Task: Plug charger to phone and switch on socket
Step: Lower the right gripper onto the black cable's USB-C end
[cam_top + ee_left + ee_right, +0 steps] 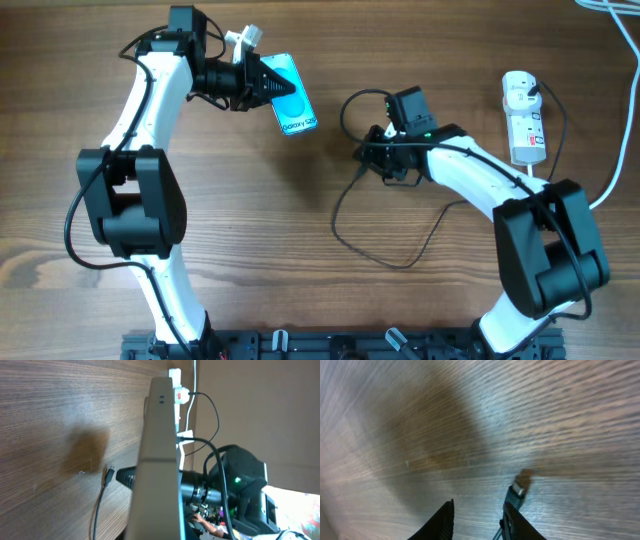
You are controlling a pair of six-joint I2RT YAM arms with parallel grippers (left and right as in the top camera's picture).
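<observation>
- Right wrist view: right gripper (478, 506) gapes, the charger (521, 485) tip beside one finger; we should centre, then clench.
- Farther left: left gripper (266, 87) clasps the phone (297, 108); we hold it steady.
- Far right: socket (524, 118).

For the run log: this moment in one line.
left gripper holds phone | right gripper open beside charger connector | not plugged | socket untouched

overhead faces straight down; both close wrist views share the charger (519, 491).
</observation>
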